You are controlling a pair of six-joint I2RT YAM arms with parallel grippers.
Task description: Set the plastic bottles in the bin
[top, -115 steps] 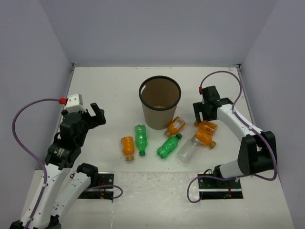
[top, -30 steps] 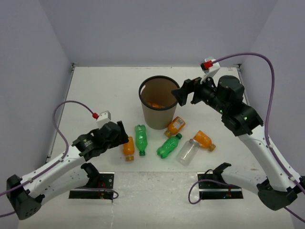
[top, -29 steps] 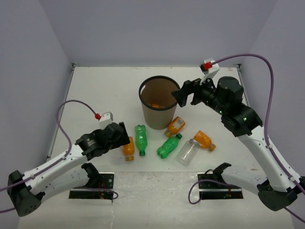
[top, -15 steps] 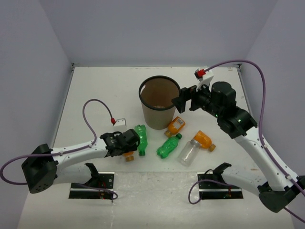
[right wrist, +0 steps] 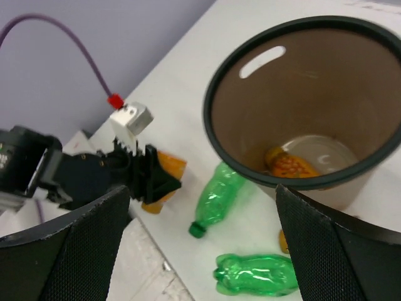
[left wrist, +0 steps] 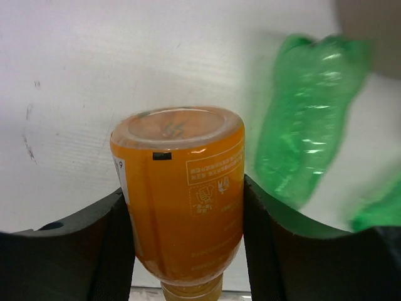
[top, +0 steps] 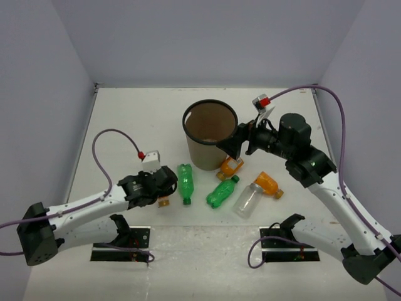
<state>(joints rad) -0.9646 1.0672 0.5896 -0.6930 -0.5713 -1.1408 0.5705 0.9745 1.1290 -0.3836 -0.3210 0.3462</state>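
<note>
Gripping a stubby orange plastic bottle (left wrist: 182, 194) by its sides, the left pincer (top: 161, 187) sits low on the white desk (top: 135, 119), clenched on it with the cap toward the wrist. Just right of it, close alongside, lies a crumpled green plastic bottle (top: 184, 180). A second green bottle (top: 221, 192), a clear colourless bottle (top: 246, 198) and a loose orange bottle (top: 268, 183) lie scattered further right, in front of the round brown cardboard bin (top: 210, 147). A leaning orange bottle (top: 230, 166) rests against the bin's foot; a binned orange bottle (right wrist: 287, 164) lies inside. The right pincer (top: 238, 139) hangs by the bin's right rim, released, fingers spread wide
</note>
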